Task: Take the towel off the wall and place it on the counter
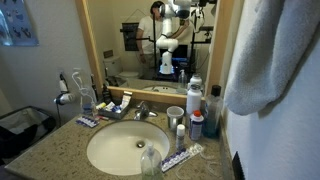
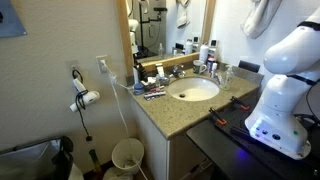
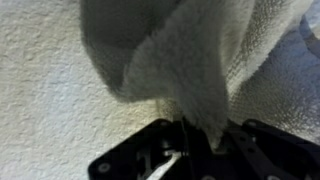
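The pale grey-white terry towel [image 3: 190,50] hangs in folds against the white textured wall [image 3: 50,90]. In the wrist view its lower bunched tip runs down between the black fingers of my gripper [image 3: 205,140], which look closed on it. In both exterior views the towel [image 1: 275,55] [image 2: 262,18] hangs high at the right, above the counter's end. The gripper itself is out of view there. The speckled counter [image 1: 60,150] [image 2: 175,112] with its oval white sink [image 1: 125,148] [image 2: 193,90] lies below.
Bottles and cups [image 1: 195,100] crowd the counter's right side, with toiletries [image 1: 105,105] by the mirror [image 1: 150,40] and a faucet [image 1: 143,112]. A hair dryer [image 2: 85,97] hangs on the side wall, a bin [image 2: 127,155] stands below. The robot's white base [image 2: 280,105] is beside the vanity.
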`<state>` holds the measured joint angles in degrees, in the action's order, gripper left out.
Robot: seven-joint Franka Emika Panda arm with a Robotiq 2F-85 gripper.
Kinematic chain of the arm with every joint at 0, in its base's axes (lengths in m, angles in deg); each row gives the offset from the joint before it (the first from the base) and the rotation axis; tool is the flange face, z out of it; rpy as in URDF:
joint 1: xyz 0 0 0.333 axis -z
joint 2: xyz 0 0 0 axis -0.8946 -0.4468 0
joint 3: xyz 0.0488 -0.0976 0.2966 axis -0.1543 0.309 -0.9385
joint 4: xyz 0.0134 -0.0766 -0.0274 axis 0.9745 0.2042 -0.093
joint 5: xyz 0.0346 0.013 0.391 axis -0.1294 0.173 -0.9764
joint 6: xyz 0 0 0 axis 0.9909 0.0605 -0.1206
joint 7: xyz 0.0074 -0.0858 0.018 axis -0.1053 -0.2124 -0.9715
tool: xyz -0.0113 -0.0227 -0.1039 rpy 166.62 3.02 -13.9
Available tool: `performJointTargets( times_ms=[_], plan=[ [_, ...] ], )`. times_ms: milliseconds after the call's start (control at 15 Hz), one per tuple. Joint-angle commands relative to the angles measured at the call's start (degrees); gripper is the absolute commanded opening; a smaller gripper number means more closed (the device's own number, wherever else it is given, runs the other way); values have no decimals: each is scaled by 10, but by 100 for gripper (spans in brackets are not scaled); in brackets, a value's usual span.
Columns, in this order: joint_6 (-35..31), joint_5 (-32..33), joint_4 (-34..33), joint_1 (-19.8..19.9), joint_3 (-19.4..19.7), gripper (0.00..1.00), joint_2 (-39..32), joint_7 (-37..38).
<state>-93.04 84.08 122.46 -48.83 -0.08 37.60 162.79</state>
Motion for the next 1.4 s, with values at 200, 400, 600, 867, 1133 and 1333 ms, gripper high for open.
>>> performJointTargets(
  times_ms=[200, 400, 600, 867, 1133, 1333],
  plan=[
    [59, -3, -69, -15, -14, 3, -12, 36],
    [60, -5, -98, -30, -25, 3, -11, 31],
    [22, -43, -104, -61, -39, 3, -2, 8],
    [-19, -120, -97, -112, -82, 3, 5, -49],
    [-24, -205, -104, -159, -137, 3, 3, -133],
    [-26, -274, -102, -191, -176, 3, 4, -194]
  ],
)
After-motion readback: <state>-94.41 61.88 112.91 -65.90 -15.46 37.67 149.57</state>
